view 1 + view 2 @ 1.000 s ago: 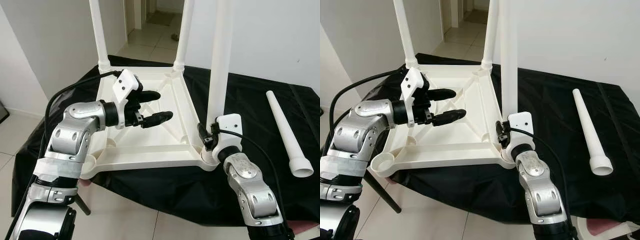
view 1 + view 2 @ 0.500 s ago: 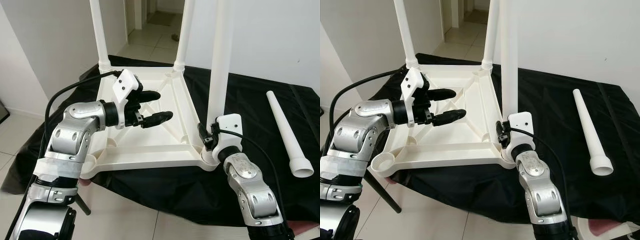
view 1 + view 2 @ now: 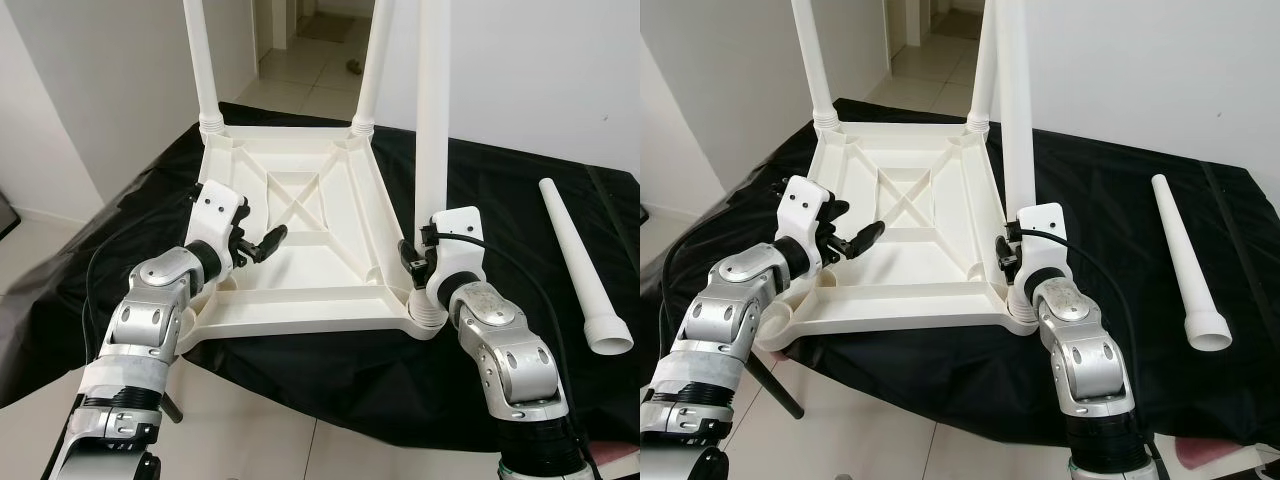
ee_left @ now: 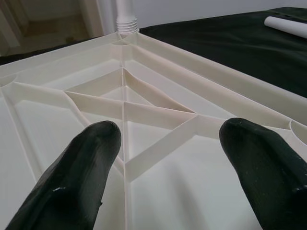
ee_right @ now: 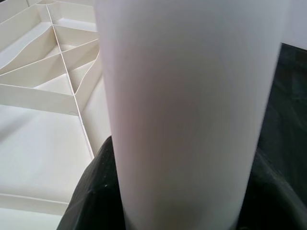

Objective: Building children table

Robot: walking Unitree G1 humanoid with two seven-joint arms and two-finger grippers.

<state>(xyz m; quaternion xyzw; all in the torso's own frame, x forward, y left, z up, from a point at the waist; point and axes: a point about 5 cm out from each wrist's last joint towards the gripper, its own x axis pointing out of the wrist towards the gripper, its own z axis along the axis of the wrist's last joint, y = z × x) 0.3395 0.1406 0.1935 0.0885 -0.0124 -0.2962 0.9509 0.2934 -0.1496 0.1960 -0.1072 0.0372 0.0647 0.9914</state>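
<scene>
tabletop: white plastic children's tabletop lies upside down on the black cloth, ribbed underside up, an X-shaped brace in the middle
cloth: black, draped over a support, hangs off the near edge
far legs: two white legs stand upright in the far corner sockets, far left leg and far right leg
near right leg: white leg upright in the near right corner socket of the tabletop
right gripper: right gripper low on the near right leg, just above the socket; black fingers closed around the leg on both sides, clamped on it
right wrist view: the leg's white tube is close up, with the tabletop's ribs behind
left gripper: left gripper over the near left part of the tabletop, pointing toward the middle brace; holds nothing
left jaws: spread wide, the two black fingertips well apart over the ribs; cannot tell if they touch the plastic
near left socket: round corner socket of the tabletop, no leg in it, partly hidden by the left arm
spare leg: loose white leg lies flat on the cloth, well apart to the right of the tabletop, flared end toward the robot
floor: pale tiles, a doorway beyond the far legs
</scene>
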